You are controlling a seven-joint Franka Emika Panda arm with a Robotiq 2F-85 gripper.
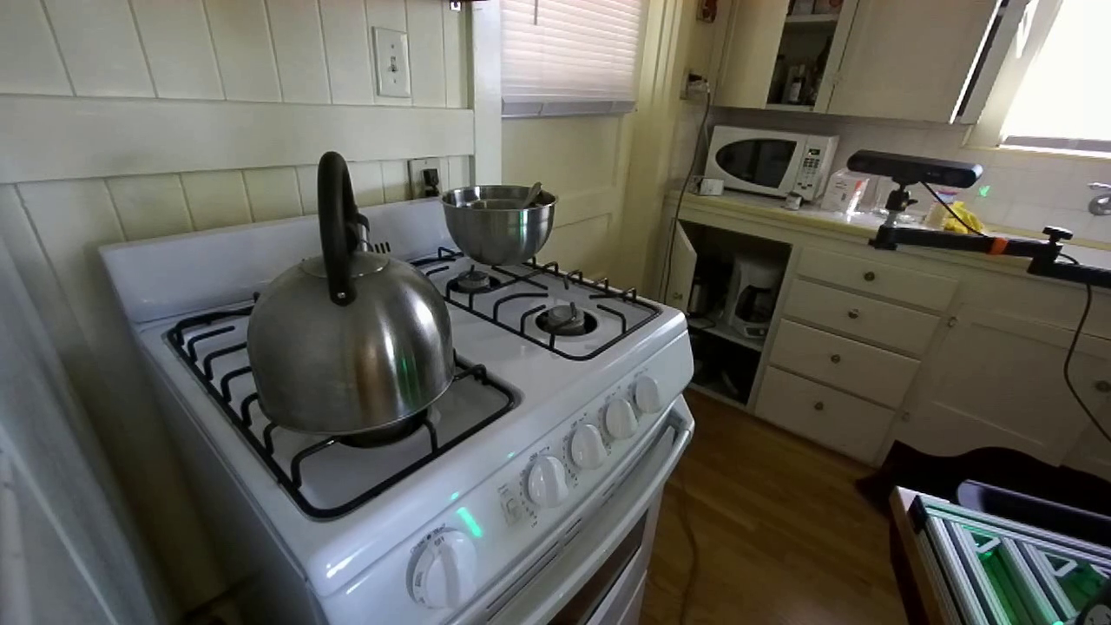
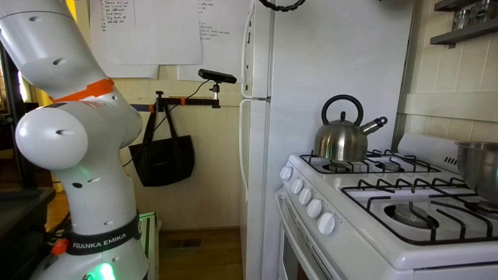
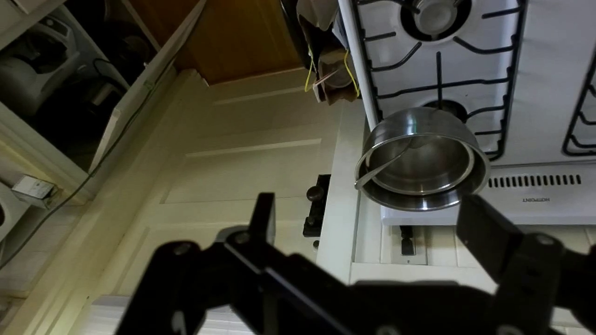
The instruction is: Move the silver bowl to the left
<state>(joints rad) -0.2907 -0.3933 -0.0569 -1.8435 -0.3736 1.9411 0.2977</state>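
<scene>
The silver bowl (image 1: pixel 499 236) is a round shiny metal bowl on the rear burner of the stove. It also shows at the right edge, partly cut off, in an exterior view (image 2: pixel 476 171), and in the wrist view (image 3: pixel 426 122). A smaller metal bowl (image 3: pixel 421 163) sits inside it, with a utensil (image 3: pixel 384 170) whose handle leans on the rim. My gripper (image 3: pixel 368 201) is open in the wrist view, its fingers wide apart and nothing between them. The bowl appears beyond the fingers, nearer the right one; the exact gap cannot be told. The gripper shows in neither exterior view.
A large steel kettle (image 1: pixel 351 356) with a tall black handle stands on the stove (image 1: pixel 473 408), also visible in an exterior view (image 2: pixel 340 140). Black grates (image 2: pixel 389 190) cover the burners. A wall (image 1: pixel 217 143) is behind the stove and a fridge (image 2: pixel 330 70) stands beside it.
</scene>
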